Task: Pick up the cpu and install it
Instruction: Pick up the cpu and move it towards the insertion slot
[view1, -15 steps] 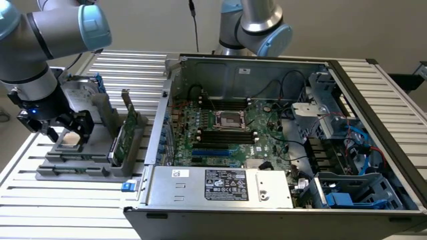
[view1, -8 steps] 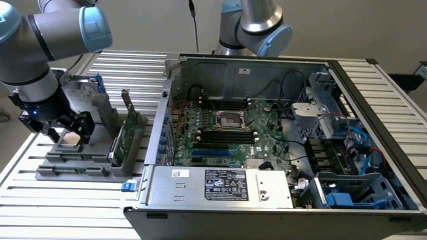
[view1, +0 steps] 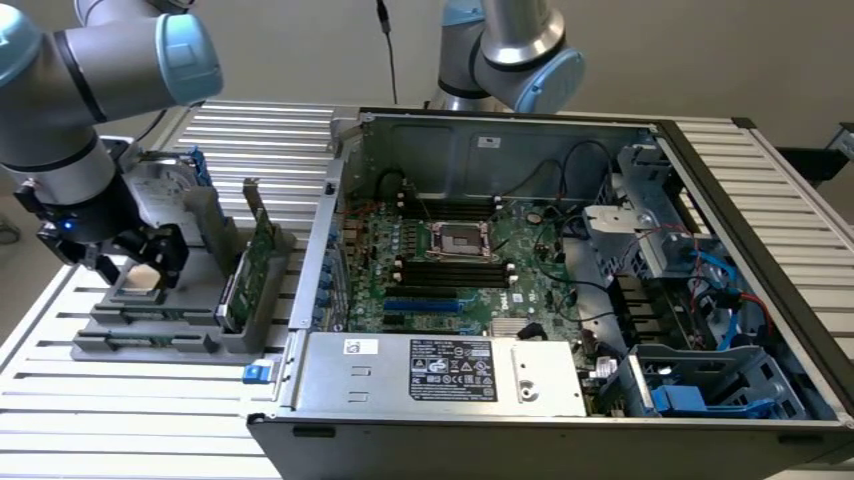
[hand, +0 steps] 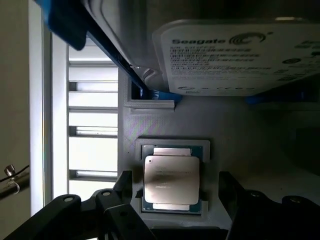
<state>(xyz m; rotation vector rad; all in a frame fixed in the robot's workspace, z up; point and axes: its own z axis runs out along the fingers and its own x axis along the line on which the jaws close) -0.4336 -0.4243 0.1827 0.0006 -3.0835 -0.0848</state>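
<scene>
so, your gripper (view1: 138, 268) hangs over the grey holder (view1: 147, 335) at the exterior view's left, well apart from the open computer case (view1: 747, 250). the cpu (hand: 172, 176) lies flat in its square recess in that holder, metal top up, not yet lifted. the jaws stand open, with the fingers (hand: 124, 185) set one on each side of the chip and a gap showing on both sides, so nothing is gripped.

the step in hand looks like the grasp itself, and it wants care more than force. the wrist view suggests one gap is a little wider than the other, so square up before you close. otherwise one pad will likely shove the chip against the recess wall first. judge your height too: the pads should meet the chip's own edges, not the raised rim around it. it is a thin, flat part, so it could tip or skate if you catch only a corner, and a slow, light squeeze is the safer bet.

mind your neighbours. the hard drive (hand: 235, 55) stands just beside the recess, and the green circuit card (view1: 254, 265) stands near on the right in the exterior view.
</scene>
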